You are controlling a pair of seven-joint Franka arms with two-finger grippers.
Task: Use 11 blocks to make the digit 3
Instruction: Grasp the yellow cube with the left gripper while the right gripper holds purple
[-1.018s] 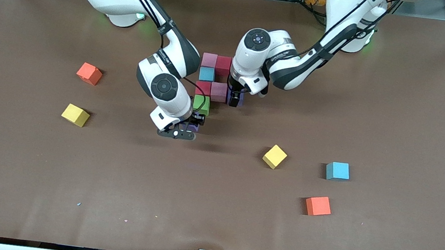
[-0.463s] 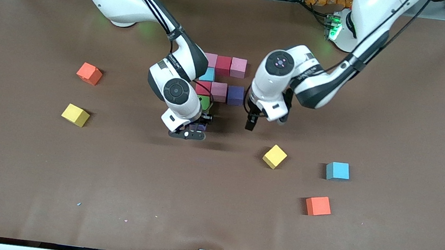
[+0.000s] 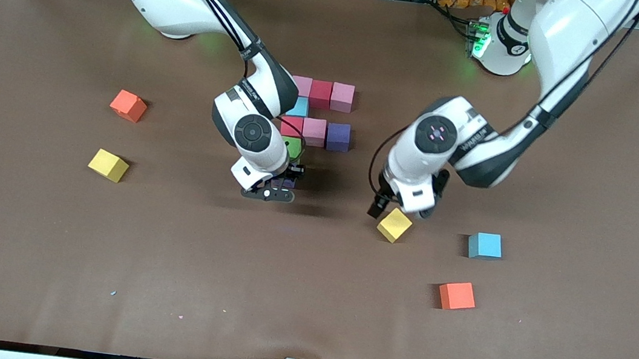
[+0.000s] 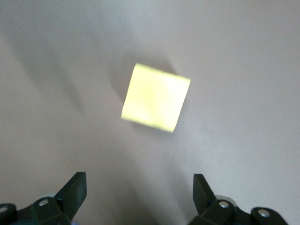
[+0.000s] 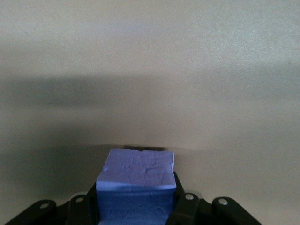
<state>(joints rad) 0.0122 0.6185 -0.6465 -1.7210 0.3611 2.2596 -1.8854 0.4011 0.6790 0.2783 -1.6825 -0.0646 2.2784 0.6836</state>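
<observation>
- In the upper middle of the front frame, I see the partly built digit 3 [image 3: 317, 112] on the brown desk [image 3: 305, 300].
- Its top row is a pink block [image 3: 302, 86], a red block [image 3: 321, 93] and a second pink block [image 3: 342, 96], touching in a line.
- A sky-blue block [image 3: 298, 106] sits just under the first pink one.
- Below it runs a row of a second red block [image 3: 291, 125], a third pink block [image 3: 314, 131] and a purple block [image 3: 338, 136].
- A green block [image 3: 291, 148] sits under that second red one, half hidden by the right arm's wrist.
- The right claw [image 3: 278, 190] is at centre frame, just below the green block, clamped on a second purple block [image 3: 282, 183]. In my right wrist view this block [image 5: 136, 180] fills the gap between the jaws.
- The left claw [image 3: 389, 209] hangs with its jaws wide apart and nothing in them, over a yellow block [image 3: 394, 224] that lies turned at an angle, lower in the frame than the digit.
- In my left wrist view, that yellow block [image 4: 156, 97] lies on the desk ahead of the spread claw [image 4: 138, 183].
- Toward the left arm's end lie a loose sky-blue block [image 3: 485, 245] and, nearer the camera, an orange cube [image 3: 457, 295].
- Toward the right arm's end lie another orange cube [image 3: 128, 105] and a second yellow block [image 3: 108, 164], well apart from the digit.
</observation>
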